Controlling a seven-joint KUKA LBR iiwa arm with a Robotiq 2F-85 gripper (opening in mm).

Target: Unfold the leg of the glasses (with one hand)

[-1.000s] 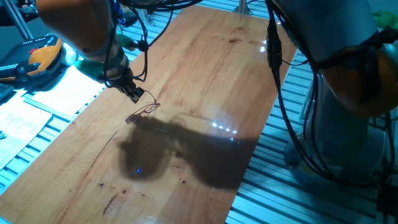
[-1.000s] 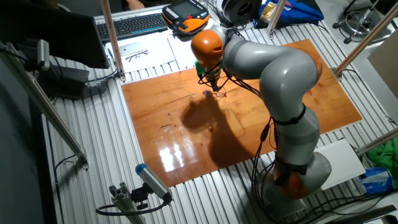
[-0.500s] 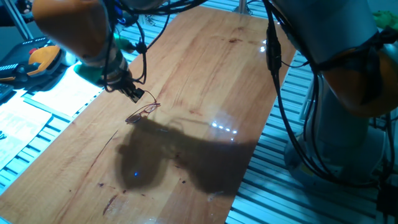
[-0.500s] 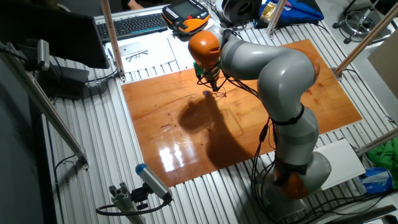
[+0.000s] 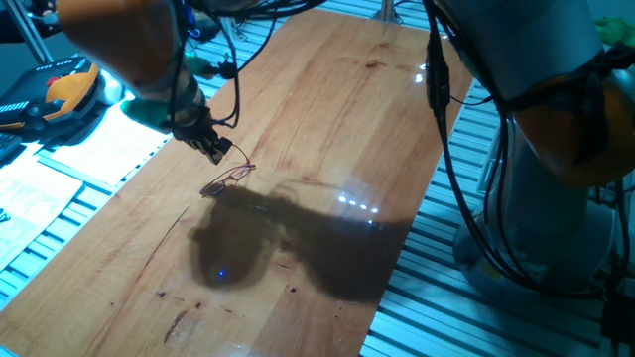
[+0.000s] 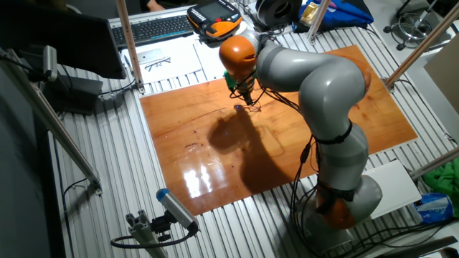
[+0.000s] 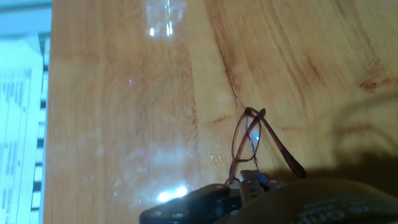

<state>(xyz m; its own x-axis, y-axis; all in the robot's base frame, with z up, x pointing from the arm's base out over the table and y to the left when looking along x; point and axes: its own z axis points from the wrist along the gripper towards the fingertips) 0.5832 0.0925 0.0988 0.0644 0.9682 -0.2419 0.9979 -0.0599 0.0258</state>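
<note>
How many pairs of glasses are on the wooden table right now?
1. The glasses lie on the wooden table near its left edge, right at the pincer. The arm's shadow could hide others.

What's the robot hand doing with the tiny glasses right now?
Small black two-finger gripper at one leg's tip, jaws unclear. Thin reddish-brown wire-frame glasses lying on wooden table. Nothing in the way.

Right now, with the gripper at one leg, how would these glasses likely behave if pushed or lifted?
The glasses look thin-wired, so probably very light and apt to skid on the glossy table. The slim frame likely flexes and bends easily. The gripper dwarfs them, so a firm pinch seems risky.
</note>
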